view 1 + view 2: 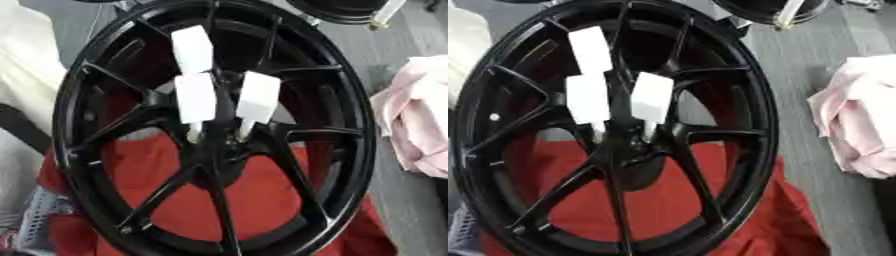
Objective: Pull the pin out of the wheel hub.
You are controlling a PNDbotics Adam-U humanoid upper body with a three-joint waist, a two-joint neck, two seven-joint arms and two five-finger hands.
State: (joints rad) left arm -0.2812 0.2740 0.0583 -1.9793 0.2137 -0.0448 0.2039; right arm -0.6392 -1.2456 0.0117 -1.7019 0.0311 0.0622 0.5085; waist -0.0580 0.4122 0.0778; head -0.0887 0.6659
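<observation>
Neither hand shows, so you cannot tell their state; white block-shaped pins (pixel 195 98) stick toward you from the black spoked wheel hub (pixel 214 150).

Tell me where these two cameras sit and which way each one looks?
Left eye view: in the robot's head, looking down at a black wheel with white pins at its hub; no robot hand shows.
Right eye view: beside it in the head, same downward look, wheel shifted leftward; no robot hand either.
Both share the wheel, red cloth and pink cloth.

None of the robot's own body is in view.
</observation>
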